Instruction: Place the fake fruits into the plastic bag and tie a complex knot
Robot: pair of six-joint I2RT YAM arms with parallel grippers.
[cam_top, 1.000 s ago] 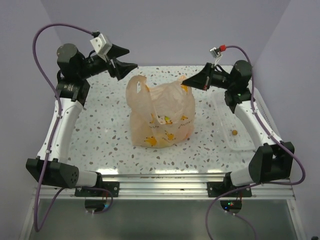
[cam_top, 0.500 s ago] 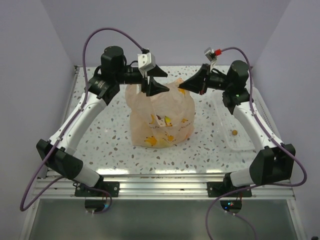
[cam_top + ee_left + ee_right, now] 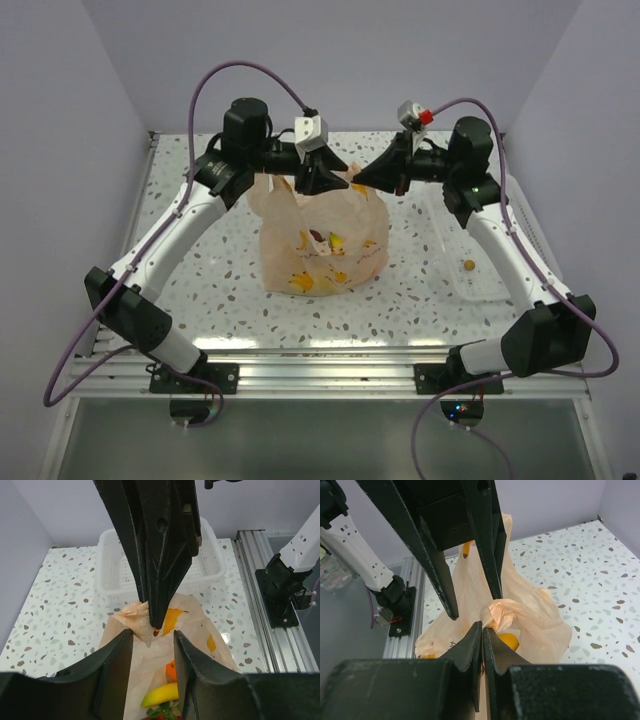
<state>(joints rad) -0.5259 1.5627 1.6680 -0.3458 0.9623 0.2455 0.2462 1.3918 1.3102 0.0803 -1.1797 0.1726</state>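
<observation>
So the plastic bag (image 3: 320, 240) is standing upright in the middle of the speckled table (image 3: 215, 250), and both arms meet right over its top, dead centre of the overhead frame. The right gripper (image 3: 360, 181) is clamped on a bunched-up bit of the bag's top edge. Its wrist view shows the fingers (image 3: 470, 647) pressed together with crinkled film at the tips. The left gripper (image 3: 335, 180) comes in from the upper left with its jaws apart, nothing clenched. In its own wrist view that bunch lines up with the gap between its fingers, and its tips sit just beside the right one's.

The fake fruits (image 3: 322, 245) sit in the bottom of the bag. The left wrist view looks down on an orange (image 3: 171, 670) and a banana (image 3: 159, 695). One small yellow-orange piece (image 3: 468, 265) lies in the white tray (image 3: 485, 288) over on the right.

Room-wise, walls (image 3: 60, 150) close off the left, back and right of the table. The tray hugs the right-hand edge, and a metal rail (image 3: 320, 355) runs along the near edge by the arm bases. Bare tabletop shows left of the bag out to the wall, with a narrower strip between bag and tray.

Writing: there's yellow print and a pale patch on the bag's front, but it's all too small to read.
</observation>
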